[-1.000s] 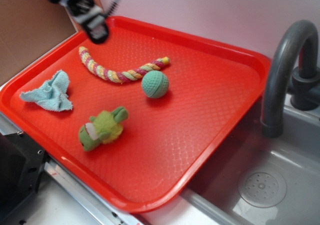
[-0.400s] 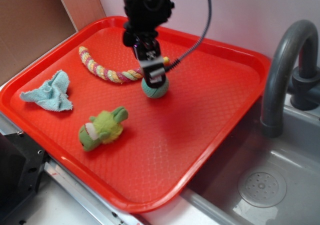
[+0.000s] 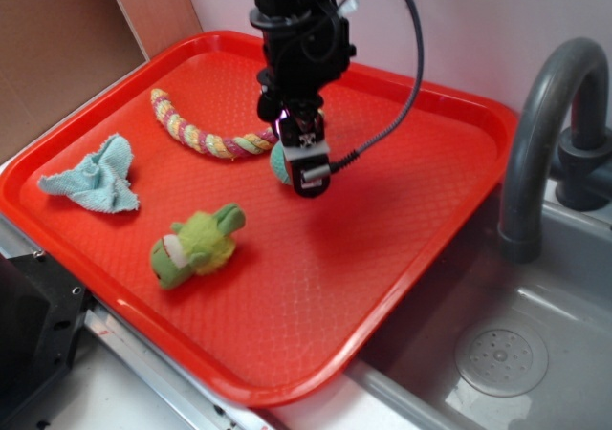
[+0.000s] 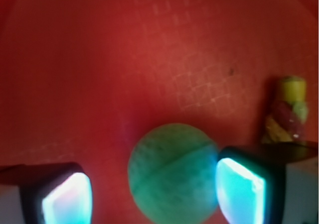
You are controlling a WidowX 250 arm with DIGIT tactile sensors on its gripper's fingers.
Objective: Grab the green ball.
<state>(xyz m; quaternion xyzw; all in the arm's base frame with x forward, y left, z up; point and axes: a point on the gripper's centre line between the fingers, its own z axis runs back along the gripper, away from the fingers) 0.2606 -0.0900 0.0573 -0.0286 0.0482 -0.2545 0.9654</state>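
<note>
Between the parted tool (image 4: 154, 196) fingers (nothing gripped), teal green ball (image 4: 172, 171), dimpled, grooved

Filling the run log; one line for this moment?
gripper open | straddling green ball | ball on red tray | not grasped

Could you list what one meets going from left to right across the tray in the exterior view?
Blue cloth → green plush toy → rope toy → green ball with the gripper over it → bare stretch of red tray → grey faucet.
</note>
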